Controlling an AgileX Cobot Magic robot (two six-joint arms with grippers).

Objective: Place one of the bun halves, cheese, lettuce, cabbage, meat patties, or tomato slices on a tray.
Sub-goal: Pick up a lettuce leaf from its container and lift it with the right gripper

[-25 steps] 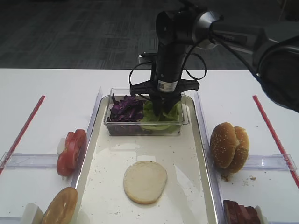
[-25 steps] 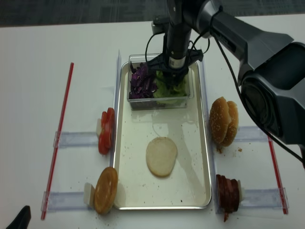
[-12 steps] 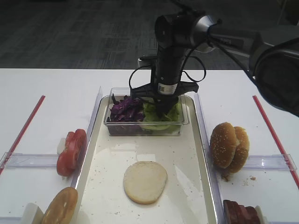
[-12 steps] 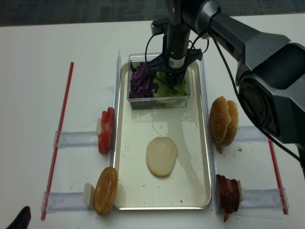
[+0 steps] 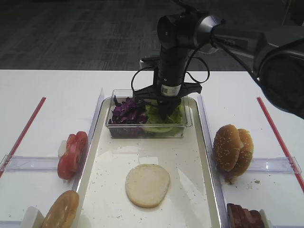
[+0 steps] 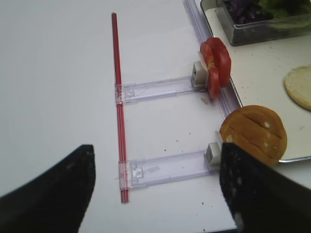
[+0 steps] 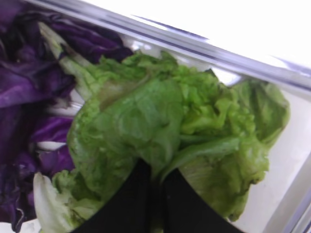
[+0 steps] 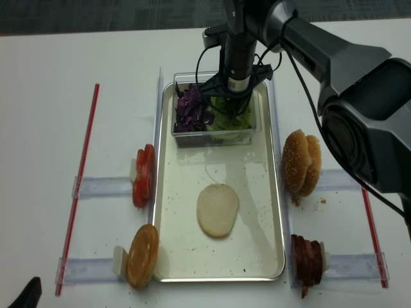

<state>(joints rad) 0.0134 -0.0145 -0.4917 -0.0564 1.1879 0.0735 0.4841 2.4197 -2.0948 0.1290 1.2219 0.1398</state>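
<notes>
Right hand (image 7: 153, 182) pinched closed on lettuce (image 7: 170, 131), beside cabbage (image 7: 29, 82)

The clear box (image 5: 146, 117) walled me in at the tray's (image 5: 202, 156) far end, with cabbage (image 5: 127, 110) crowding the left of my right gripper (image 5: 166, 107) (jaws pinched together in the lettuce (image 5: 161, 116)). Nearer, the tray lay bare apart from one pale bun half (image 5: 147, 184). Tomato slices (image 5: 72, 153) stood along its left edge, sesame buns (image 5: 232, 148) along its right.
</notes>
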